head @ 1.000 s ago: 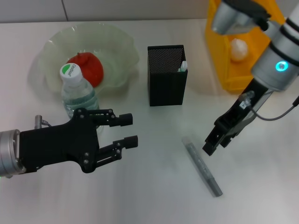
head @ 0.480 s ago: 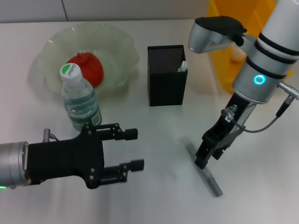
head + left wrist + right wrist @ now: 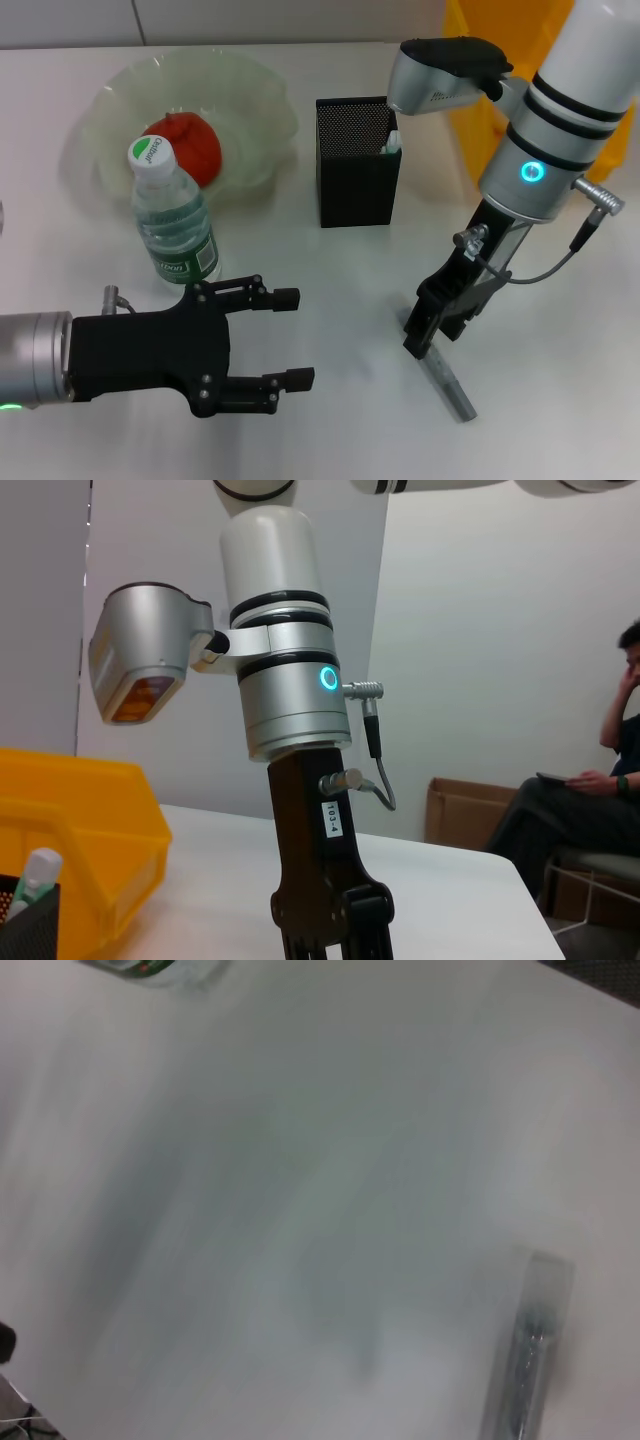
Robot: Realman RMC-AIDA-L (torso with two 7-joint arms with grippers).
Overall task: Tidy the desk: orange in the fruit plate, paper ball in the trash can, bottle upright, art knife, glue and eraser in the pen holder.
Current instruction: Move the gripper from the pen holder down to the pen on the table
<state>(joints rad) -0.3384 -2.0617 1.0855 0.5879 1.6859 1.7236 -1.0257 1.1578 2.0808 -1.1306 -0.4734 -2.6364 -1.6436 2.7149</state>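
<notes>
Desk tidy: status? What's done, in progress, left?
Done: orange in the fruit plate, bottle upright, glue in the pen holder. In hand: right gripper is over the art knife on the desk. Left gripper is open and empty. Eraser and paper ball not visible.

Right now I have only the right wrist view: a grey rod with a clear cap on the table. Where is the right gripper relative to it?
Observer: In the head view, the right gripper is right over the end of the art knife that lies nearer the pen holder. I cannot tell whether it touches.
Operator: Is the bottle standing?
Observer: Yes. The bottle stands upright near the fruit plate, which holds the orange.
Operator: And the left arm?
Observer: The left gripper hovers in front of the bottle, jaws open and empty.
</notes>
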